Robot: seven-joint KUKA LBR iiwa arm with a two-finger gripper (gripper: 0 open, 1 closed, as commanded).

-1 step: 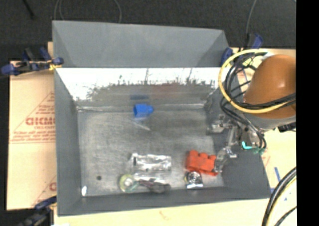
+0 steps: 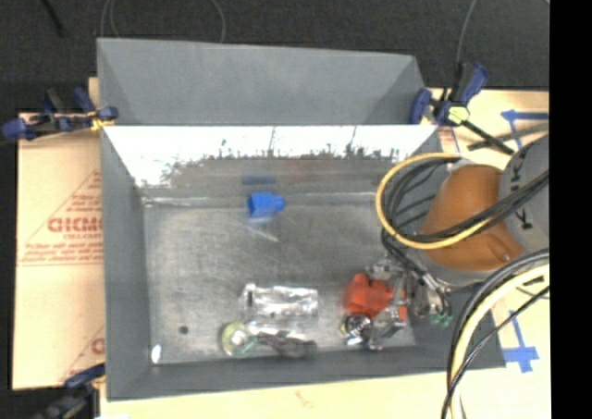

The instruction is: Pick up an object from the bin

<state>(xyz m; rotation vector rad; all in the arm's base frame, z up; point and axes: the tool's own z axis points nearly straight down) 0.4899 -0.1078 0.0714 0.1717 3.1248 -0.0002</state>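
Several small things lie in the bin (image 2: 120,251). Front-left corner: white scrap (image 2: 155,352). Front centre: round disc (image 2: 238,339), with a crinkly clear wrapper (image 2: 279,301) just behind it. Blue block (image 2: 265,204) sits near the rear wall. Front right: red chunk (image 2: 363,295), end effector (image 2: 393,311) low at its right side. Open or closed, can't tell.

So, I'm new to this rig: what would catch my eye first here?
The arm's orange cover and looping cables at the right stand out, with the end effector down in the front right corner of the bin beside a red object. A small blue block sits alone near the back wall, and a crinkled clear wrapper lies at front centre.
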